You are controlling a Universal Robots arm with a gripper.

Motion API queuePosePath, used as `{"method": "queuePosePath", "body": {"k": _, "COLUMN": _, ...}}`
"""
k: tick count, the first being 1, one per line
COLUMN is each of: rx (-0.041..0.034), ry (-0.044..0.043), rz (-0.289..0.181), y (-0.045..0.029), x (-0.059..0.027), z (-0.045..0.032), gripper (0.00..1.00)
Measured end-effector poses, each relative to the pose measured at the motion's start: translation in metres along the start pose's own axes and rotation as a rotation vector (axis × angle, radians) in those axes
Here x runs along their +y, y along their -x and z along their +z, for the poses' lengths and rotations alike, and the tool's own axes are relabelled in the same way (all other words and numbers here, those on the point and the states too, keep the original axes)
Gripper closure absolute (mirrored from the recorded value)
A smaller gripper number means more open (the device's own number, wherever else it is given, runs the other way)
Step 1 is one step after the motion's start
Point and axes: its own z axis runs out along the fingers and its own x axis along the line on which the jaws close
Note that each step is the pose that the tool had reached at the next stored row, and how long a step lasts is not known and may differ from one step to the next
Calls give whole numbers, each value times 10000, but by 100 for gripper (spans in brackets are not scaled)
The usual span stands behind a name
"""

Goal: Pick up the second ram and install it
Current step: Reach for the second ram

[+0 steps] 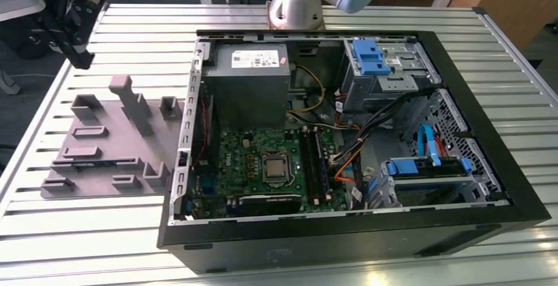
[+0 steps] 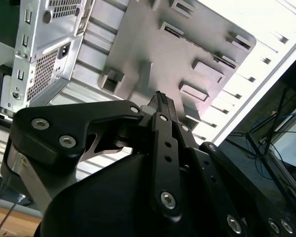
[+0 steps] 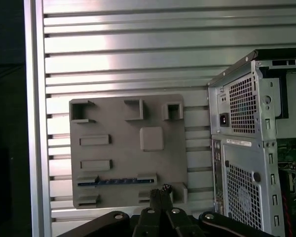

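My tool (image 3: 161, 189) hangs pinched shut and empty over the grey holder (image 3: 113, 126) on the counter (image 3: 113, 49), whose slot props the second ram (image 3: 116, 181) on edge, I'd guess for easy gripping.

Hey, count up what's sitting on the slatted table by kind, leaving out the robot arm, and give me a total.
Computer case, side open: 1
Grey holder tray: 1
Ram stick lying in the tray: 1
Total: 3
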Motion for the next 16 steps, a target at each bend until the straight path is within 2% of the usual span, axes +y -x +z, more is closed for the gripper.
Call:
{"method": "queuePosePath", "body": {"k": 8, "rx": 2, "ry": -1, "rz": -4, "y": -175, "x": -113, "z": -10, "gripper": 89}}
{"method": "queuePosePath", "body": {"k": 10, "rx": 1, "ry": -1, "rz": -6, "y": -268, "x": -156, "z": -14, "gripper": 89}}
{"method": "queuePosePath", "body": {"k": 16, "rx": 1, "ry": 0, "rz": -5, "y": -398, "x": -187, "z": -18, "gripper": 89}}
